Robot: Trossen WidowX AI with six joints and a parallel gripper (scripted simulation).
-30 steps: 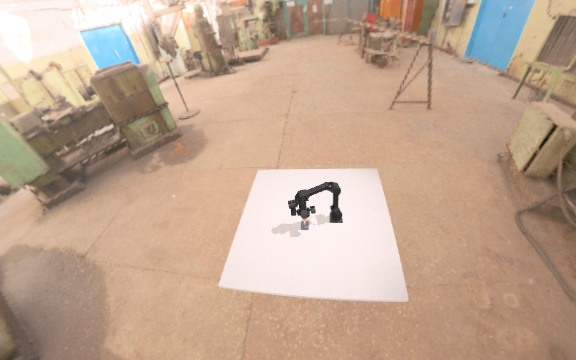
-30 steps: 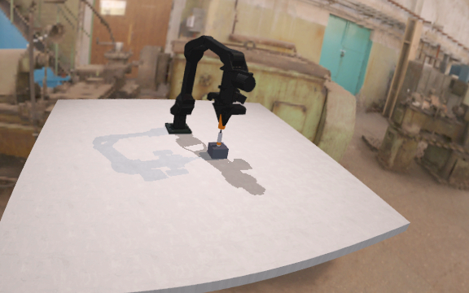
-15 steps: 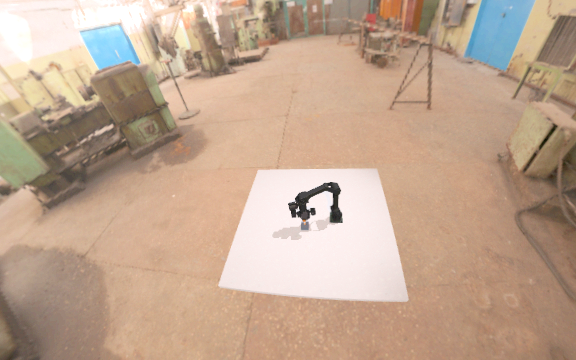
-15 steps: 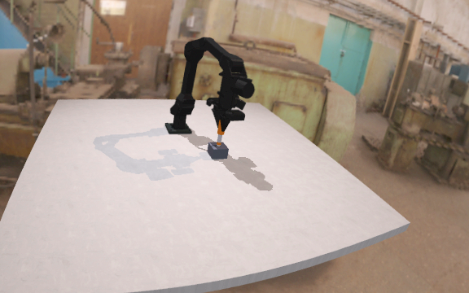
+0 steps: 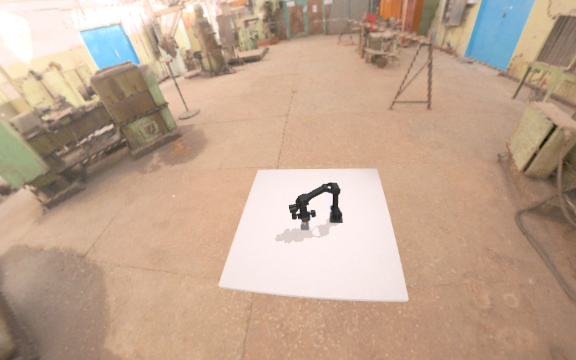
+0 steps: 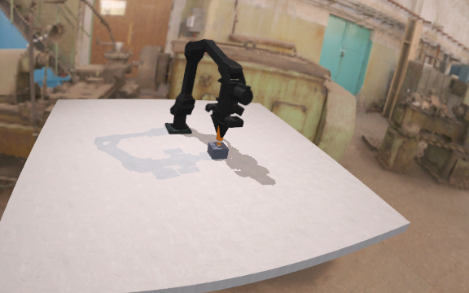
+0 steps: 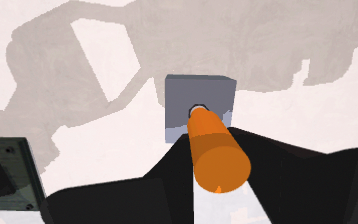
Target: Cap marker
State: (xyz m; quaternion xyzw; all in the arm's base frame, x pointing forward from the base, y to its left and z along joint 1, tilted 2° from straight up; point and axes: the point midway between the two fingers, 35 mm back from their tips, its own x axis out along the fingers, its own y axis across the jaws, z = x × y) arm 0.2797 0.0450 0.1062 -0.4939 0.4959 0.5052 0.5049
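Clamping the orange cap (image 7: 215, 152) between its black fingers, the pincer (image 7: 219, 172) holds it directly above the grey holder block (image 7: 200, 100) on the white surface (image 6: 137, 212). From the wrist view, the cap's lower end covers most of the marker (image 7: 198, 108), of which only a pale rim shows at the block's top. From outside, the cap (image 6: 219, 133) stands upright just over the block (image 6: 217, 150).

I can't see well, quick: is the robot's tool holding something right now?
Tool: closed on the orange cap, right over the marker in the holder block.
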